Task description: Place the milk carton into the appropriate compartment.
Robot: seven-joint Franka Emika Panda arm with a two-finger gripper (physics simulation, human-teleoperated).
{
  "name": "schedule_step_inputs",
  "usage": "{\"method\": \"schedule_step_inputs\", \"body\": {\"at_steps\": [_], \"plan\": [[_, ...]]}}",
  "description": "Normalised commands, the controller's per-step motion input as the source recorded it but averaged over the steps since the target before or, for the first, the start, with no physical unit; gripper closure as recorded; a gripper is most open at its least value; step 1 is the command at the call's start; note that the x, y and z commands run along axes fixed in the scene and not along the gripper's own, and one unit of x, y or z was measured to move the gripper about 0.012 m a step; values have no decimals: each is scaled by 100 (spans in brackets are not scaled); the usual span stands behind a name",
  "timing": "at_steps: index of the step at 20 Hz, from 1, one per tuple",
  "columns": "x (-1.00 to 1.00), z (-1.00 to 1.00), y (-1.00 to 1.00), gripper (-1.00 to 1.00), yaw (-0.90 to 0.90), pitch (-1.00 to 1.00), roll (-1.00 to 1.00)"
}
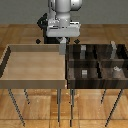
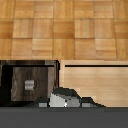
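Note:
In the wrist view the milk carton (image 2: 60, 98), grey-white with a peaked top, sits between my fingertips, and the gripper (image 2: 61, 102) is shut on it. In the exterior view the gripper (image 1: 62, 47) hangs with the carton (image 1: 62, 49) over the far edge, where the tan tray meets the dark wooden bin (image 1: 96, 62). The closest compartment (image 1: 75, 54) is the far cell on the bin's tray side. The wrist view shows one cell (image 2: 42, 75) beside the carton, with a small grey box (image 2: 29, 85) on its floor.
The big light tan tray (image 1: 35, 62) (image 2: 95, 80) fills the exterior view's left. The bin's cells hold a grey box (image 1: 83, 50), a taller slim grey box (image 1: 116, 48), a low grey cube (image 1: 85, 73) and a small pale object (image 1: 116, 69). Wooden floor lies beyond.

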Motion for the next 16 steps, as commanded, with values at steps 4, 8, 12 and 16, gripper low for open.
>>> {"method": "schedule_step_inputs", "body": {"at_steps": [4,8,12,16], "plan": [[-6,0,100,100,0,0,0],[-75,0,0,100,0,0,0],[-75,0,12,100,0,0,0],[0,0,100,100,0,0,0]]}}
